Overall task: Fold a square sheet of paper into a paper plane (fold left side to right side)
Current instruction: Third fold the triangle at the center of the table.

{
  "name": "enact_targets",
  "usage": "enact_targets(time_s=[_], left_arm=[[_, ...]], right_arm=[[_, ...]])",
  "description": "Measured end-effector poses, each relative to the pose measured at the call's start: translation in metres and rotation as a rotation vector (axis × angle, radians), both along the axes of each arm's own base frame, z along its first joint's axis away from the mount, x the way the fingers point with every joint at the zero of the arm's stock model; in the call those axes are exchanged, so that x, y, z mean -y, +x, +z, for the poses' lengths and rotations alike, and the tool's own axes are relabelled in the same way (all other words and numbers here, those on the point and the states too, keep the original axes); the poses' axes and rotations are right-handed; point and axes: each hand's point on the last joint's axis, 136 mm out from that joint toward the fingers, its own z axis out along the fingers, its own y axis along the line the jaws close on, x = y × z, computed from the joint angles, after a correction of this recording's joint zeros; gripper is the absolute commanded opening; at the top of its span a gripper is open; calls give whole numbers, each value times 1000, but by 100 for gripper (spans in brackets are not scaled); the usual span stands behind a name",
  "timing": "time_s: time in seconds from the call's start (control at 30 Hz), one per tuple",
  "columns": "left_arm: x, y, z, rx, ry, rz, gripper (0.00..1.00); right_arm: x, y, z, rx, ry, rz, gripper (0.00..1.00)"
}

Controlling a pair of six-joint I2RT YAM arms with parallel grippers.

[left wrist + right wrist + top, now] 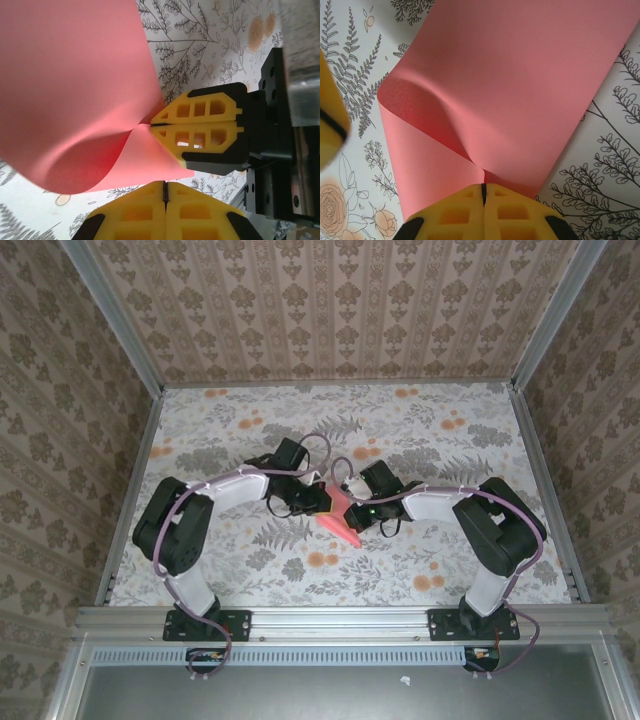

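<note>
Salmon-pink sheet: we see it curled over
Right gripper: clamped tight on sheet
Left gripper: jaws together; hold unclear to us

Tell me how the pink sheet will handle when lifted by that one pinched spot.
Probably floppy: the pink sheet curls into a soft loop where the right end effector pinches it. Likely very light and easily creased, since a sharp pucker radiates from the pinch.

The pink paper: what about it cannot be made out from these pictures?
- Top view: the paper is tiny and partly covered by the left gripper and right gripper.
- Left wrist view: the picture edge cuts off its top and left.
- Right wrist view: its top is cut off; the fingers hide the pinched part.
</note>
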Motion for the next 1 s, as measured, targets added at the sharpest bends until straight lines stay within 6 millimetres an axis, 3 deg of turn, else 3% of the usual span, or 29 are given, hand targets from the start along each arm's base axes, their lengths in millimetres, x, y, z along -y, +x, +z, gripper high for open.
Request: enact_targets(time_s=[0.37, 1.0], left_arm=[[9, -5, -25, -40, 24, -12, 2], [-6, -6, -53, -41, 121, 16, 1]], right_arm=[[-1, -1, 0, 0, -5, 4, 0], [-1, -1, 0, -2, -14, 14, 0]])
